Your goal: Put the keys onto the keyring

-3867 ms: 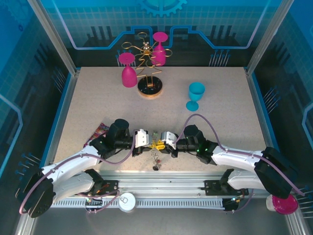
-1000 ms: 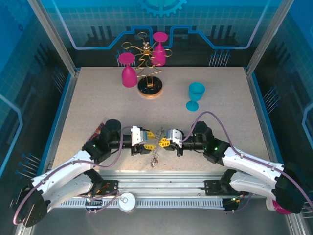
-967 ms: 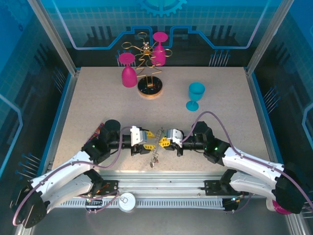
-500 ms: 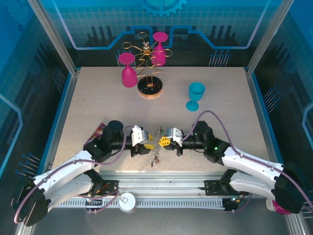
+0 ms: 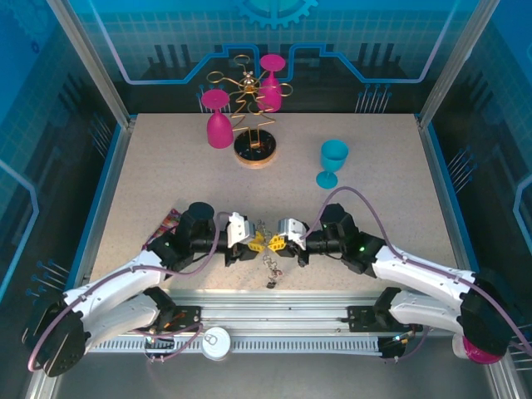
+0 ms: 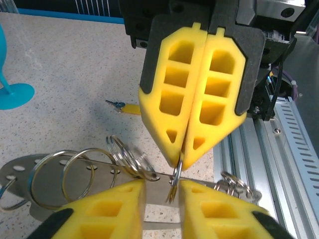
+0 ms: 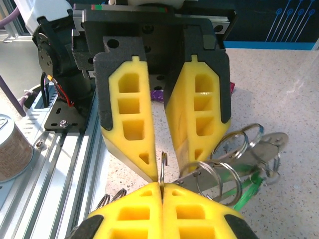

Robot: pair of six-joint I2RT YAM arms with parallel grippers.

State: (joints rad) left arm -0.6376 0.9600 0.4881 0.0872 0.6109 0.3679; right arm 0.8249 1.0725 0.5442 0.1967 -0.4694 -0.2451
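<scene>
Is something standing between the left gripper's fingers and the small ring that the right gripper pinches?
Nothing visible does. The small ring, pinched by the shut right gripper, sits in the gap of the left gripper. The other rings of the keyring lie beside one finger, not in the gap.

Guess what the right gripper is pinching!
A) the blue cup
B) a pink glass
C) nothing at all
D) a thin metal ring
D: in the right wrist view, the right gripper has its jaws pressed together on a thin metal ring that sticks up between them.
</scene>
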